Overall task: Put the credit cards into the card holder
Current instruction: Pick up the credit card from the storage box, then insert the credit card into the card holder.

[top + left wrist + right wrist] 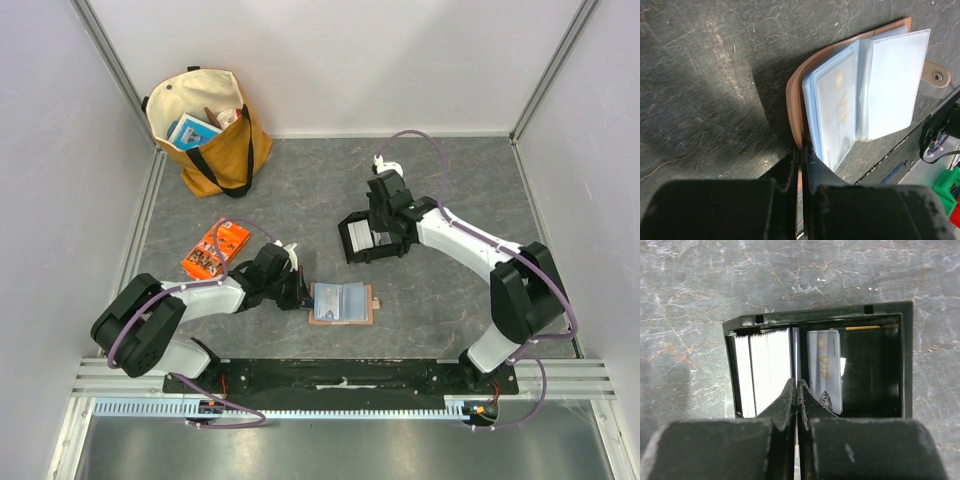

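Observation:
The card holder (342, 303) lies open on the table, tan-brown outside with light-blue slotted sleeves inside (875, 85); one sleeve shows a card with gold marks. My left gripper (802, 150) is shut on the brown cover's left edge (796, 107). The credit cards (762, 370) stand as a white stack in the left compartment of the black tray (907, 360); a pale VIP card (825, 367) leans in the right compartment. My right gripper (796, 382) hangs over the tray, shut on one thin card seen edge-on (795, 347).
An orange printed packet (215, 250) lies behind my left arm. A tan tote bag (205, 130) with items stands at the back left. White cage walls enclose the table; a metal rail (340, 378) runs along the near edge.

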Available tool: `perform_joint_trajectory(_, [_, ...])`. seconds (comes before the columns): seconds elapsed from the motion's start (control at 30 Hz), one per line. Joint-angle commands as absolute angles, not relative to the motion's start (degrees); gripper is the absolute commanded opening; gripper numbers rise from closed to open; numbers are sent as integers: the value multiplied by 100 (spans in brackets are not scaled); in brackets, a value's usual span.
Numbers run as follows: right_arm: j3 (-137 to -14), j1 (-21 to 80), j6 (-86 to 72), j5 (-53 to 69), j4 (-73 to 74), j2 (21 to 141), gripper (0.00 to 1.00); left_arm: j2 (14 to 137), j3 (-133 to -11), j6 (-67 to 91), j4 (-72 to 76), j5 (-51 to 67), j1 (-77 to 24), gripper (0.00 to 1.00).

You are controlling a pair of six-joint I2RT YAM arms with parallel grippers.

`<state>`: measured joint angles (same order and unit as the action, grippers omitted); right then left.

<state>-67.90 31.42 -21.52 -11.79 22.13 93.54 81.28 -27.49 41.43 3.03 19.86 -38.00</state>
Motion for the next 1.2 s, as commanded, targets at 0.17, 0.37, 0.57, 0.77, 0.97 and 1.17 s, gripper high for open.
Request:
perform_joint_trajectory(0.17, [-7102,4104,-2838,-3734,2575,9071,0,8244,-2689,3955,-150,1705,-3806,2])
perform_joint_trajectory(0.37, [-6523,4631,-3313,-3613,2277,8220,0,8148,-2672,3964,-176,1670,-3806,2])
perform_joint_trajectory(0.57, [-5538,4693,-3805,-2359,1715,7410,0,8025,-2654,3981,-211,1688,-3806,2])
perform_joint_trajectory(0.77, [-4564,4807,-4516,-897,889,7321,0,7893,-2654,3999,-290,1679,-3806,2])
perform_joint_trajectory(0.97, [-4473,5036,-4729,-949,826,7655,0,7787,-2646,4008,-343,1679,-3814,2])
perform_joint_trajectory(1.17, [-4316,5141,-4948,-589,317,7761,0,7761,-2654,4008,-378,1696,-3814,2])
